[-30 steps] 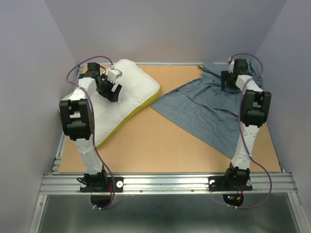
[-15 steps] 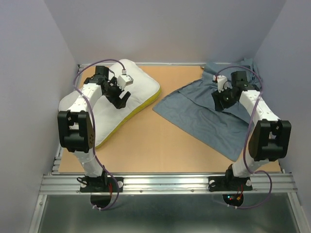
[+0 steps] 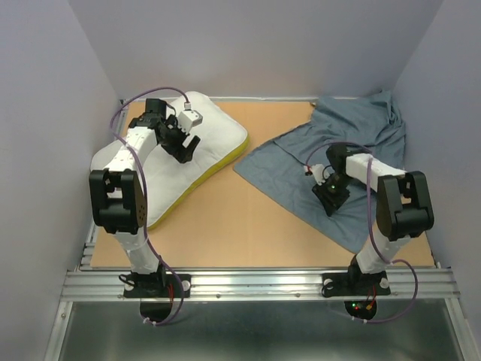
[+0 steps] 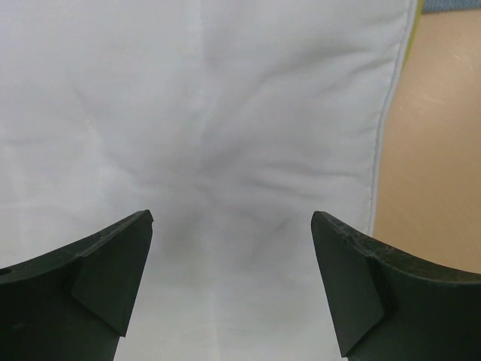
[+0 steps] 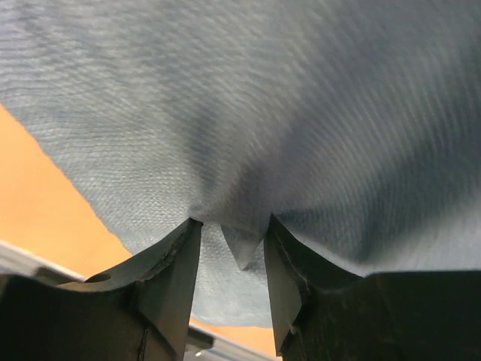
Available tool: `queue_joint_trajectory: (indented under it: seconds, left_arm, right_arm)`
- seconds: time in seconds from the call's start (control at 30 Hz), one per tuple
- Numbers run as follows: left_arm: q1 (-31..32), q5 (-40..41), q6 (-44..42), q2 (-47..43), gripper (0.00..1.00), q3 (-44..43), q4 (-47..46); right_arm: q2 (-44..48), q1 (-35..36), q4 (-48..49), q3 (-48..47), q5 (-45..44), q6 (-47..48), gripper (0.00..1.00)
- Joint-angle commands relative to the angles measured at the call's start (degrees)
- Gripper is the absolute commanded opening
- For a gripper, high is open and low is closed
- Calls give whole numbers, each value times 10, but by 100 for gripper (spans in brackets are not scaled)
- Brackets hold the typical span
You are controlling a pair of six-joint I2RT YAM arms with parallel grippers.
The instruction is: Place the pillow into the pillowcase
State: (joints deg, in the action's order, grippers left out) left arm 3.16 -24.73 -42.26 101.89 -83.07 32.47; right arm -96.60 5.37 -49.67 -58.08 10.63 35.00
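Pale lavender walls [image 3: 263, 45] on three sides, tan wooden tabletop [image 3: 248, 218], aluminium rail [image 3: 255, 284] along its near edge.

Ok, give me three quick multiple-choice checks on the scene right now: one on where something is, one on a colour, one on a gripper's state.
1. Where does the pillow lie on the table?
A. left side
B. right side
C. near edge, centre

2. What colour shows along the pillow's edge facing the table's middle?
A. red
B. yellow
C. green

3. What is the right gripper doing?
A. open over bare table
B. pinching a fold of the pillowcase
C. holding the pillow

Answers:
1 A: the top view shows the pillow under the left arm, at the far left.
2 B: a yellow strip runs along that edge.
3 B: the right wrist view shows blue cloth puckered between the nearly closed fingers.
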Motion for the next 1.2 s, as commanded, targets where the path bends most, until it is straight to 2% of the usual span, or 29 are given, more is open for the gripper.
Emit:
queue_joint_trajectory:
  seconds: [0.0, 0.07, 0.13, 0.17, 0.2, 0.27, 0.4, 0.53, 0.57, 0.7, 0.77, 0.8, 0.87, 0.9, 0.97, 1.17]
  left_arm:
    - [-13, 33, 57, 36, 99, -75, -46]
    - [-12, 42, 74, 55, 99, -123, -50]
    - [-11, 40, 75, 112, 99, -183, -34]
    - [-10, 40, 76, 112, 99, -204, -26]
    - [-10, 29, 72, 131, 99, -224, -15]
    - [-10, 19, 64, 186, 99, -268, -2]
    - [-7, 11, 46, 233, 99, -296, -8]
    - [-4, -27, 17, 299, 99, -321, 32]
    - [-3, -31, 14, 306, 99, -314, 39]
    - [-2, -35, -12, 314, 99, -268, 44]
    - [2, -16, -27, 321, 74, -261, 54]
    - [1, -15, -37, 319, 49, -263, 64]
    - [-3, -12, -55, 305, 12, -264, 77]
    - [-10, -15, -68, 281, 0, -264, 80]
    - [-15, -36, -112, 240, 0, -272, 103]
    - [-40, -81, -179, 159, 0, -323, 177]
  right_arm:
    - [-93, 98, 3, -28, 96, -69, 45]
    - [-135, 140, 4, -84, 148, -92, 45]
    - [-198, 169, 7, -149, 211, -153, 46]
    - [-199, 176, 7, -150, 233, -153, 46]
    - [-210, 180, 11, -192, 256, -170, 46]
    - [-223, 186, 16, -245, 321, -227, 52]
    - [-187, 187, 24, -280, 393, -255, 63]
    - [-106, 187, 19, -258, 375, -248, 71]
    - [-70, 186, 19, -249, 339, -243, 73]
    - [-16, 171, 20, -213, 255, -232, 75]
    - [4, 149, 24, -221, 208, -243, 78]
    - [7, 141, 39, -224, 187, -260, 78]
    - [3, 119, 67, -245, 113, -274, 78]
    - [-3, 113, 76, -254, 86, -277, 76]
    - [-20, 105, 107, -275, 18, -274, 72]
    - [-91, 105, 117, -312, -1, -235, 70]
